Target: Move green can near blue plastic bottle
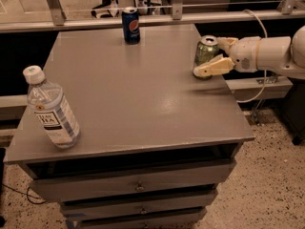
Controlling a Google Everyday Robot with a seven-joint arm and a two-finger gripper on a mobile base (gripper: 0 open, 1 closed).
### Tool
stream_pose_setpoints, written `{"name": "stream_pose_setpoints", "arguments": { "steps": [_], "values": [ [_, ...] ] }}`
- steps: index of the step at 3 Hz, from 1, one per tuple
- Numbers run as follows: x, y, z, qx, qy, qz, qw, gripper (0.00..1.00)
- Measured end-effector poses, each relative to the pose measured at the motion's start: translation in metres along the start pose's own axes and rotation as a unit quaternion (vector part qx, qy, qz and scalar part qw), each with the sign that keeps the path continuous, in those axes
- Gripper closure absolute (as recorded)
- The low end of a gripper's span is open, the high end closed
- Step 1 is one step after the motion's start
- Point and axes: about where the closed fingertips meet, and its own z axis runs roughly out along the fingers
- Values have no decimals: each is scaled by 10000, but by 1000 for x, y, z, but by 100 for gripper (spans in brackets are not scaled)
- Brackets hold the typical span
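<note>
The green can (pixel 205 50) stands upright near the table's right edge, toward the back. My gripper (pixel 208 56) reaches in from the right and is open, with one cream finger (pixel 214 67) across the can's front base and the other behind its top right. The can sits between the fingers. The blue plastic bottle (pixel 50 109), clear with a white cap and a white-and-blue label, stands at the table's front left corner, far from the can.
A dark blue Pepsi can (pixel 130 25) stands at the back middle of the grey table (pixel 143 104). Drawers (pixel 138 186) sit under the top. A metal rail (pixel 95 22) runs behind. A cable (pixel 257 87) hangs at the right.
</note>
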Motion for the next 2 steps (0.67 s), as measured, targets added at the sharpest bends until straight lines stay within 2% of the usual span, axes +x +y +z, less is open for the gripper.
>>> {"name": "stream_pose_setpoints", "arguments": {
  "steps": [2],
  "values": [
    [-15,3,13,-123,-371,-155,9991,64]
  ]
}}
